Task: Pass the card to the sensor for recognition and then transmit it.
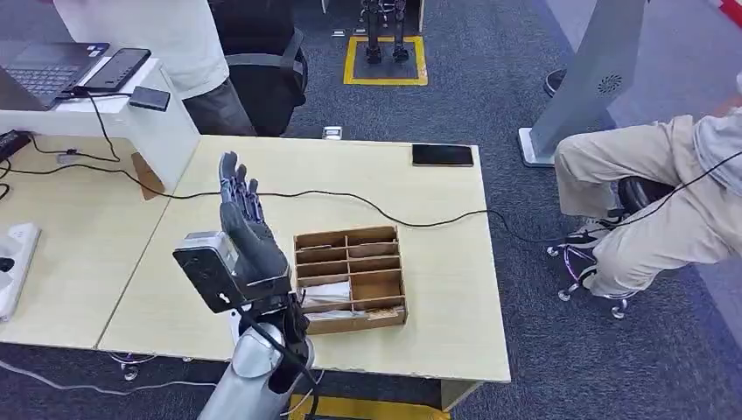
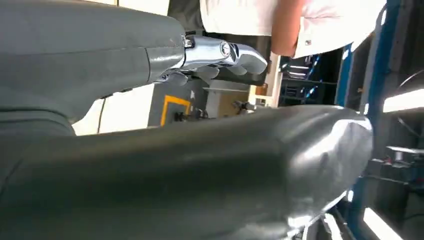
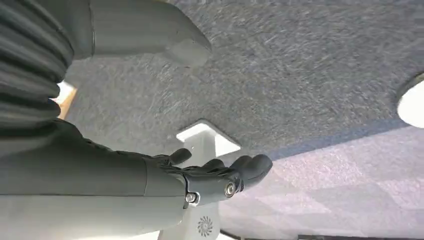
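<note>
Head view: left hand (image 1: 243,229) raised upright, fingers (image 1: 234,184) spread, empty.

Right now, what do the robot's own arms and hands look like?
The left arm is a rounded silver tube with a black cable running up it to a grey boxy wrist block. The left hand is dark grey with slim, segmented fingers. The right hand has a grey ribbed cover, a thick grey thumb and darker fingers with small metal screws.
</note>
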Action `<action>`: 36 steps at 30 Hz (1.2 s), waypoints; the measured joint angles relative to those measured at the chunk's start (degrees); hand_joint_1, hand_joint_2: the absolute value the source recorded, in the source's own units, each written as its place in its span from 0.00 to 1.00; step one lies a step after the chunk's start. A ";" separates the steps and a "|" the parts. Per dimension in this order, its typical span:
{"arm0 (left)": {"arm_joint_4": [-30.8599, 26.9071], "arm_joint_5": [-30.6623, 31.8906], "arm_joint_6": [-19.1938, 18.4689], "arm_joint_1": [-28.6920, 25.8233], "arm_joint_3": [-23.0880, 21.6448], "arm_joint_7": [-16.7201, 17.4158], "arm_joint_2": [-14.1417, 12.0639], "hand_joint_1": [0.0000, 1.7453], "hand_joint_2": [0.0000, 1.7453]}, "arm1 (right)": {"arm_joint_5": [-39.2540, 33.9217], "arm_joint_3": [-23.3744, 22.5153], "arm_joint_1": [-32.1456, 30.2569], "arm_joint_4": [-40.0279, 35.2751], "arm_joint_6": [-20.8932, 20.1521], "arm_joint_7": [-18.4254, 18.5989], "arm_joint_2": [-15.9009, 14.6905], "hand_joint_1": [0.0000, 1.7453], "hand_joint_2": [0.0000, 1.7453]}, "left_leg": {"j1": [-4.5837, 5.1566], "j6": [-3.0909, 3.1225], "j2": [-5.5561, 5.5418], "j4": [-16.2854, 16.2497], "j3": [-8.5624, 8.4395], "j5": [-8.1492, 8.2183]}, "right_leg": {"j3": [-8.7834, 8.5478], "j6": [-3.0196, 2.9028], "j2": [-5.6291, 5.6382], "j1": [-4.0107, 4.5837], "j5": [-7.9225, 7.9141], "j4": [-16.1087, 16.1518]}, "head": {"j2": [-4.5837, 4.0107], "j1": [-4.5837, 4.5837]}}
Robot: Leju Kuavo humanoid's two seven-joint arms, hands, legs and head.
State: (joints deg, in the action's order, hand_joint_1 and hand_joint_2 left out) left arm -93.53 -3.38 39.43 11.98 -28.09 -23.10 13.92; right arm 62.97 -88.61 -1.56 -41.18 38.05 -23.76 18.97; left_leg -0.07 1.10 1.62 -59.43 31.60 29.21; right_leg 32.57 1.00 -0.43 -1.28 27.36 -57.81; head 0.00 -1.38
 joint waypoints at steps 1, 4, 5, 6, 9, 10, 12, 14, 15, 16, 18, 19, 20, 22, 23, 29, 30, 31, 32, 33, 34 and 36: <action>-0.02 0.74 0.02 -0.01 0.00 0.18 0.15 0.00 0.00 | 0.54 0.00 0.00 0.00 0.00 0.43 0.00 0.00 1.00 | 0.00 0.00 -0.01 0.00 0.00 0.00 | 0.00 0.00 0.00 0.00 0.00 0.00 | 0.00 -0.02; 0.00 1.16 0.24 -0.05 0.02 -0.06 0.04 0.00 0.00 | 1.40 0.00 -0.04 -0.09 0.02 1.40 0.00 0.00 1.00 | 0.00 0.00 0.00 0.00 0.01 0.00 | 0.00 0.00 0.00 0.00 0.00 0.00 | 0.00 -0.02; 0.00 0.69 0.26 -0.04 0.02 -0.26 0.00 0.00 0.00 | 1.57 0.00 -0.05 -0.09 0.02 1.53 0.00 0.00 1.00 | 0.00 0.00 0.00 0.00 0.01 0.00 | 0.00 0.00 0.00 0.00 0.00 0.00 | 0.00 0.00; 0.00 0.30 0.28 -0.08 0.02 -0.66 -0.04 0.00 0.00 | 1.97 0.00 -0.05 -0.11 0.00 1.92 0.00 0.00 1.00 | 0.00 0.00 -0.01 0.00 0.01 0.00 | 0.00 0.00 -0.01 0.00 0.00 0.00 | 0.00 -0.02; 0.00 0.21 0.44 -0.26 0.02 -2.56 -0.42 0.00 0.00 | 2.49 0.00 -0.16 -0.15 0.00 2.01 0.00 0.00 1.00 | 0.00 0.00 -0.01 0.00 0.00 0.00 | 0.00 0.00 -0.01 0.00 0.00 0.00 | 0.00 0.00; 0.00 -0.36 0.44 -0.16 0.02 -2.71 -0.50 0.00 0.00 | 1.79 0.00 -0.18 -0.11 0.02 1.22 0.00 0.00 1.00 | 0.00 0.00 -0.01 0.00 0.00 0.00 | 0.01 0.00 -0.01 0.00 0.00 0.00 | 0.00 0.00; 0.00 0.76 0.42 0.37 0.02 -0.91 -0.61 0.00 0.00 | 1.38 0.00 -0.16 0.00 0.02 0.46 0.00 0.00 1.00 | 0.00 0.00 -0.01 0.00 0.00 0.00 | 0.00 0.00 -0.01 0.00 0.00 0.00 | 0.00 0.00; 0.00 1.86 0.42 0.58 0.02 -0.44 -0.42 0.00 0.00 | 1.46 0.00 -0.18 0.00 0.02 0.52 0.00 0.00 1.00 | 0.00 0.00 0.00 0.00 0.00 0.00 | 0.00 0.00 0.00 0.00 0.00 0.00 | 0.00 0.00; 0.00 1.55 0.42 0.58 0.02 -0.63 -0.42 0.00 0.00 | 1.29 0.00 -0.18 0.02 0.02 0.41 0.00 0.00 1.00 | 0.00 0.00 0.01 0.00 0.00 0.00 | 0.00 0.00 0.01 0.00 0.00 0.00 | 0.00 -0.02; 0.00 1.28 0.42 0.57 0.02 -1.09 -0.44 0.00 0.00 | 1.33 0.00 -0.20 0.04 0.02 0.50 0.00 0.00 1.00 | 0.00 0.00 0.01 0.00 0.00 0.00 | 0.00 0.00 0.01 0.00 0.00 0.00 | 0.00 0.00; 0.02 2.01 0.42 0.55 0.02 -1.40 -0.50 0.00 0.00 | 2.01 0.00 -0.24 -0.04 0.02 1.49 0.00 0.00 1.00 | 0.00 0.00 -0.01 0.00 0.00 0.00 | 0.00 0.00 -0.01 0.00 0.00 0.00 | 0.00 -0.02; 0.02 1.50 0.42 0.57 0.02 -1.88 -0.53 0.00 0.00 | 2.01 0.00 -0.26 -0.02 0.00 1.55 0.00 0.00 1.00 | 0.00 0.00 -0.01 0.00 0.01 0.00 | 0.00 0.00 -0.01 0.00 0.00 0.00 | 0.00 0.00; 0.02 2.02 0.42 0.57 0.02 -1.73 -0.52 0.00 0.00 | 2.29 0.00 -0.28 -0.04 0.02 1.87 0.00 0.00 1.00 | 0.00 0.00 0.00 0.00 0.01 0.00 | 0.00 0.00 0.00 0.00 0.00 0.00 | 0.00 0.00; 0.13 3.80 0.44 0.52 0.02 -1.71 -0.50 0.00 0.00 | 2.12 0.00 -0.34 -0.11 0.02 1.72 0.00 0.00 1.00 | 0.00 0.00 0.00 0.00 0.01 0.00 | 0.00 0.00 0.00 0.00 0.00 0.00 | 0.00 0.00; 0.13 2.81 0.44 0.52 0.02 -3.15 -0.50 0.00 0.00 | 0.98 0.00 -0.33 -0.02 0.02 0.54 0.00 0.00 1.00 | -0.01 0.00 0.00 0.00 0.01 0.00 | 0.00 0.00 0.00 0.00 0.00 0.00 | 0.00 -0.02; 0.13 3.81 0.52 -0.04 1.38 -8.83 0.06 0.00 0.00 | -0.36 0.00 -0.27 0.15 0.02 -0.14 0.00 0.00 1.00 | -0.01 0.00 -0.01 0.01 0.02 0.00 | 0.00 0.00 -0.01 0.00 0.00 0.00 | 0.00 -0.02; 0.11 2.97 0.52 0.06 1.38 -9.53 0.02 0.00 0.00 | -1.19 0.00 -0.23 0.35 0.02 -1.16 0.00 0.00 1.00 | -0.01 0.00 -0.02 0.01 0.02 0.00 | 0.00 0.00 -0.02 0.01 0.00 0.00 | 0.00 -0.02; 0.11 3.23 0.52 0.23 1.38 -9.16 0.11 0.00 0.00 | -1.40 0.00 -0.15 0.53 0.02 -1.51 0.00 0.00 1.00 | 0.00 0.00 -0.02 0.01 0.03 0.00 | -0.01 0.00 -0.03 0.00 0.00 0.00 | 0.00 0.00; 0.11 4.86 0.52 0.29 1.40 -7.77 0.20 0.00 0.00 | -0.63 0.00 -0.08 0.52 0.02 -0.68 0.00 0.00 1.00 | 0.00 0.00 -0.03 0.01 0.02 0.00 | -0.02 0.00 -0.03 0.00 0.00 0.00 | 0.00 -0.02; 0.11 6.93 0.52 0.22 1.55 -6.53 0.37 0.00 0.00 | 0.48 0.00 -0.08 0.48 0.02 0.48 0.00 0.00 1.00 | 0.00 0.00 -0.02 0.01 0.02 0.00 | -0.02 0.00 -0.03 0.00 0.00 0.00 | 0.00 0.00; 0.11 8.58 0.57 0.13 1.92 -6.10 0.59 0.00 0.00 | 1.00 0.00 -0.07 0.44 0.02 1.07 0.00 0.00 1.00 | 0.00 0.00 -0.02 0.01 0.02 0.00 | -0.02 0.00 -0.02 0.00 0.00 0.00 | 0.00 -0.02; 0.11 11.37 0.61 -0.52 2.90 -7.40 0.66 0.00 0.00 | 1.22 0.00 -0.06 0.48 0.02 1.05 0.00 0.00 1.00 | 0.00 0.00 0.00 0.01 0.03 0.00 | -0.02 0.00 -0.01 0.00 0.00 0.00 | 0.00 -0.02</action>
State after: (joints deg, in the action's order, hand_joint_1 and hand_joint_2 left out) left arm -93.42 7.98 40.04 11.45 -25.18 -30.51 14.58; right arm 64.19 -88.61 -1.62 -40.70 38.07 -22.71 18.97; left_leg -0.07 1.10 1.62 -59.42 31.63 29.21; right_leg 32.55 1.00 -0.44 -1.28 27.36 -57.81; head 0.00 -1.40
